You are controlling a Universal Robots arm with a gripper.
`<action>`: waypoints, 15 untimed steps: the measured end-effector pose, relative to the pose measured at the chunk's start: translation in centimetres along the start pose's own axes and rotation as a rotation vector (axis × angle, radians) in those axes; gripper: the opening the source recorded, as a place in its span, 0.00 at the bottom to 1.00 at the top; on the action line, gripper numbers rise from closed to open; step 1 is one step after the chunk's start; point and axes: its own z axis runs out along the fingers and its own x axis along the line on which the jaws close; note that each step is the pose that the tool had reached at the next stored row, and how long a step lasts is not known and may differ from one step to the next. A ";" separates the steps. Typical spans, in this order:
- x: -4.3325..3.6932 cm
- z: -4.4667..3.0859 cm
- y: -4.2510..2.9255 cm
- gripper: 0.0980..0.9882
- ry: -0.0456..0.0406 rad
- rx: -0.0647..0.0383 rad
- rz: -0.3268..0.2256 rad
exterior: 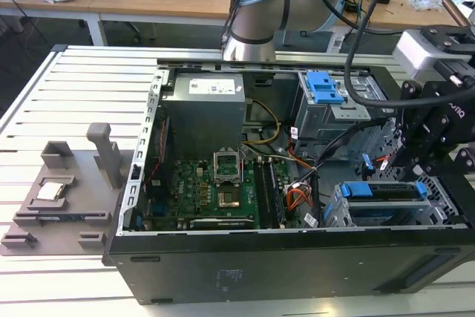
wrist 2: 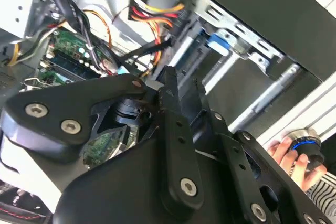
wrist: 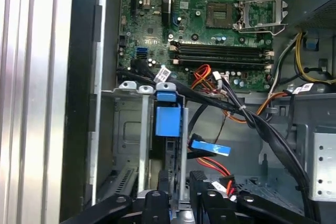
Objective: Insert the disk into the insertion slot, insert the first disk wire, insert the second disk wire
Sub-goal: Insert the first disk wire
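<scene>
Open computer case [exterior: 223, 272] lies on its side on the slatted table [exterior: 44, 109].

The disk [exterior: 386, 203] stands on edge in the insertion slot [exterior: 335, 213]. The slot is the low perforated cage in the case's corner at the exterior view's right, against the case's near wall. Blue carrier tabs show at both ends of the disk.

The gripper [wrist: 179, 183] hangs directly over the disk's end nearest the case's end wall, close above the carrier. Pincer state: part open.

The second disk wire [wrist: 210, 148]: its blue plug lies in the gap between the slot and the taller cage [exterior: 315, 120], just beside the disk.

The first disk wire [wrist: 220, 168]: red strands run next to the blue plug toward the gripper. Its plug end is hidden.

Motherboard [wrist: 210, 19] occupies the case floor beyond the slot.

In the second wrist view, a person's hand [wrist 2: 286, 153] rests on a black knob [wrist 2: 307, 148] outside the case.
</scene>
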 end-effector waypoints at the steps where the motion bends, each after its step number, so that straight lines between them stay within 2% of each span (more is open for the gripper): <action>1: -0.83 -0.01 -0.10 0.23 0.0006 0.000 -0.002; 3: -1.59 -0.02 -0.20 0.23 0.0008 0.000 -0.006; 10: -1.69 -0.03 -0.32 0.23 0.0013 0.000 -0.008; 12: -1.72 -0.04 -0.61 0.23 0.0013 0.000 -0.007; 15: -1.77 -0.08 -1.45 0.23 0.0034 0.000 -0.008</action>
